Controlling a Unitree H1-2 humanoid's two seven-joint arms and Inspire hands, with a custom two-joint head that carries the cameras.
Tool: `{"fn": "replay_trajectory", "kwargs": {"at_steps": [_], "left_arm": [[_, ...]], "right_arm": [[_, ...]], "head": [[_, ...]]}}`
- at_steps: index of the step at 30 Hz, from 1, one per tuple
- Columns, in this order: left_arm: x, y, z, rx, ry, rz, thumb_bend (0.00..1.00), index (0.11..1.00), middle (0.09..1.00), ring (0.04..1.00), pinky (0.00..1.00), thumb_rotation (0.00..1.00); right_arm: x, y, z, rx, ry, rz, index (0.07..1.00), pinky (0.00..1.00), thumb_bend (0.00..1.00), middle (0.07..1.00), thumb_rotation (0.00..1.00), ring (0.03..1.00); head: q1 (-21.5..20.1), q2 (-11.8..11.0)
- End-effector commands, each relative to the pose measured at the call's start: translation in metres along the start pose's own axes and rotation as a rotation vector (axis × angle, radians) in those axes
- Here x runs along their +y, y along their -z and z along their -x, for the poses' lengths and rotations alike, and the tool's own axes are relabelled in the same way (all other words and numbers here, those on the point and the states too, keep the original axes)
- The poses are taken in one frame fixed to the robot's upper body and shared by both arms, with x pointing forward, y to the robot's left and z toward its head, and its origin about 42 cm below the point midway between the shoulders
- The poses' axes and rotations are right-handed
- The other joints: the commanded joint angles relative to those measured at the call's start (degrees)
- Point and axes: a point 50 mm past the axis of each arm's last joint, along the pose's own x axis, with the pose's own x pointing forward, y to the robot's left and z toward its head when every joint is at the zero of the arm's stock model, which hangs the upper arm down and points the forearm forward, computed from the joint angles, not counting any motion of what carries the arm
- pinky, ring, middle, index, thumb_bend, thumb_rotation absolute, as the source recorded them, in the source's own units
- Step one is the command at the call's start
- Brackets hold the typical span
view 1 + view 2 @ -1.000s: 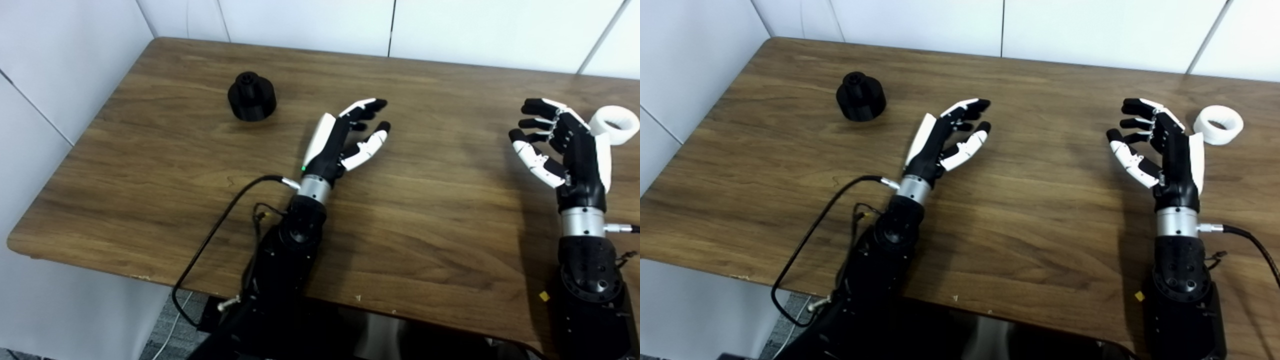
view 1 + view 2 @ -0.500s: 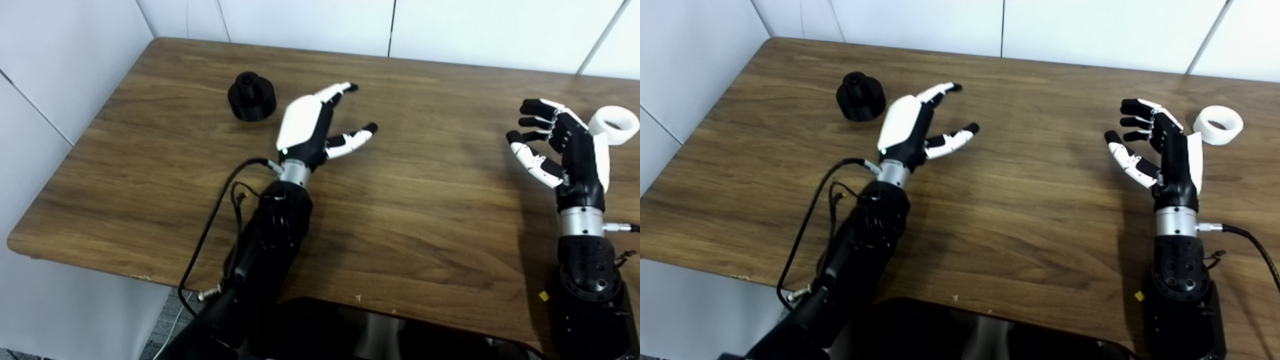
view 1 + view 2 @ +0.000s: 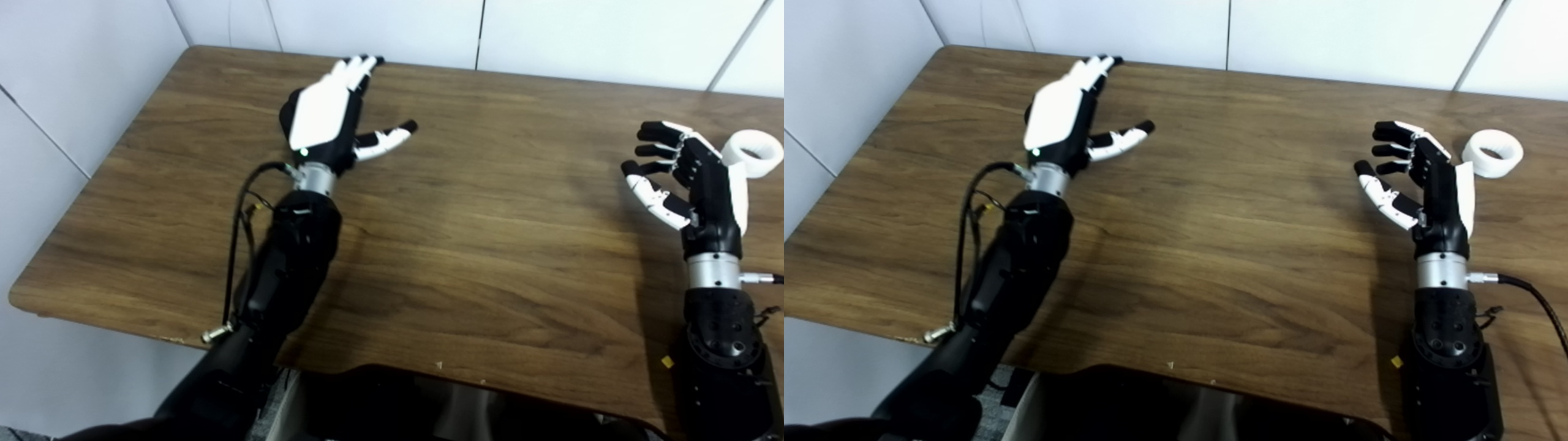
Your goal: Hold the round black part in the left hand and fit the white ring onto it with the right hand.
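Note:
My left hand (image 3: 327, 116) hovers palm down over the round black part (image 3: 284, 119) at the table's far left. It is open, with fingers stretched toward the wall and the thumb out to the right. The hand hides nearly all of the part; only a dark sliver shows at its left edge, and I cannot tell whether they touch. The white ring (image 3: 1492, 153) lies flat on the table at the far right. My right hand (image 3: 1415, 174) stands upright just left of the ring, open, fingers loosely curled, holding nothing.
The wooden table (image 3: 490, 245) sits in a corner of white walls, which run along its back and left edges. A black cable (image 3: 239, 226) loops beside the left forearm. A small yellow scrap (image 3: 1396, 362) lies near the right forearm.
The left arm has swung up and to the left, from the table's middle to above the black part, turning palm down and covering it. The right hand and the ring have stayed put.

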Motion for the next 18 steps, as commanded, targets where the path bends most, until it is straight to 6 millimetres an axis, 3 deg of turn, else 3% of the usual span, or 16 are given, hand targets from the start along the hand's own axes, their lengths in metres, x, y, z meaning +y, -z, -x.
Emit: {"fn": "replay_trajectory", "kwargs": {"at_steps": [1,13,18], "left_arm": [[0.028,-0.007,-0.020,-0.047,-0.095,-0.044,0.73,0.912,0.977,0.997,0.96,0.55],[0.060,0.030,-0.039,0.028,-0.122,-0.196,0.79,0.909,0.988,1.000,1.00,0.58],[0.068,0.043,-0.044,0.048,-0.130,-0.239,0.80,0.898,0.990,1.000,0.94,0.58]], "right_arm": [[-0.004,0.005,0.002,-0.021,-0.009,0.017,0.700,0.54,0.48,0.708,0.18,0.663],[-0.004,0.005,0.002,-0.012,-0.013,0.015,0.702,0.53,0.48,0.705,0.19,0.653],[-0.004,0.005,0.002,-0.012,-0.008,0.022,0.702,0.53,0.48,0.706,0.21,0.651]], "head": [[0.06,0.03],[0.56,-0.26],[0.63,-0.26]]}}
